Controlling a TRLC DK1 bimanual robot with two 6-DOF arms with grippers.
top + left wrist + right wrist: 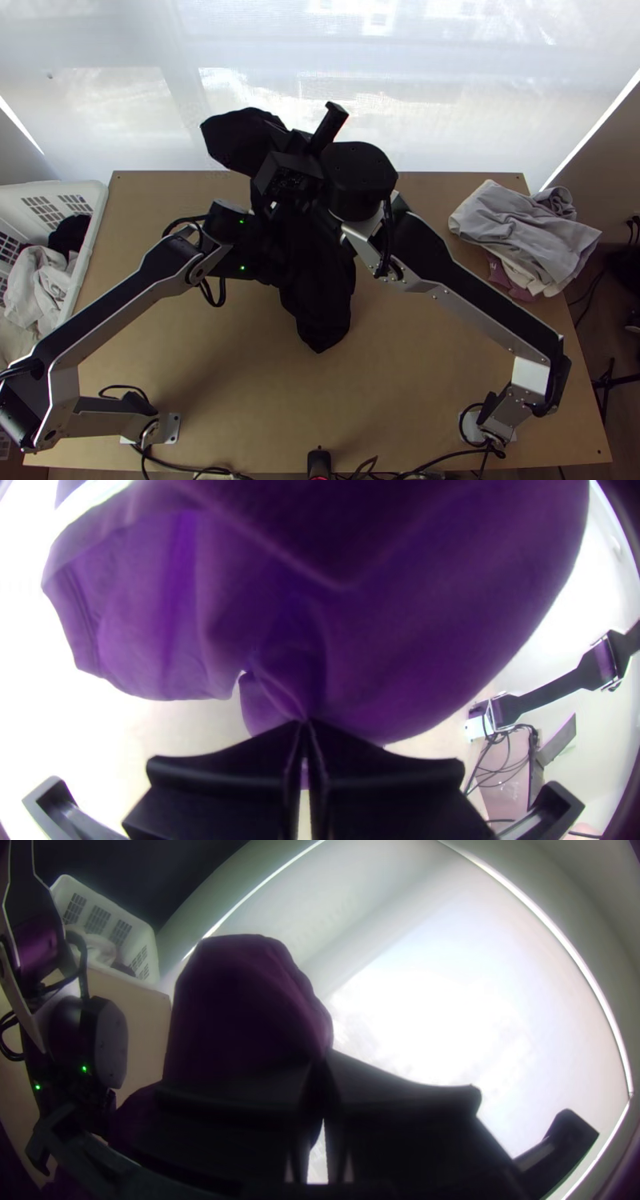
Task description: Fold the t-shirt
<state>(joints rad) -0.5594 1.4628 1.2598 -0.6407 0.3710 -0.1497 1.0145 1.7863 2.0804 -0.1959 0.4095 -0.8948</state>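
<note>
Left gripper [305, 725]: fingers together, a pinch of dark cloth at their tips.
Right gripper [321, 1063]: fingers closed on the cloth too, well above the left pair; which part they pinch cannot be told.
T-shirt [320, 308]: bunched and unfolded, between and around the two sets of fingers; a lobe stands out past the right fingers, and a narrow tail lies on the robots' side of them, above or on the table [384, 400].
Folded pile [524, 232]: well apart from both sets of fingers, to the right arm's side.
Laundry basket [90, 248]: well apart from the fingers, beyond the left arm.
Slip: the left pinch looks shallow, so a hard pull could drag the cloth out.
Tangle: with one gripper well above the other, parting them before the hem or shoulders are sorted could twist the shirt or bump the wrists.
Top view: gives the tail's shape, while the arms' ends cover the grip.
Left wrist view: gives the pinch itself, and broad folds spreading beyond the fingertips.
</note>
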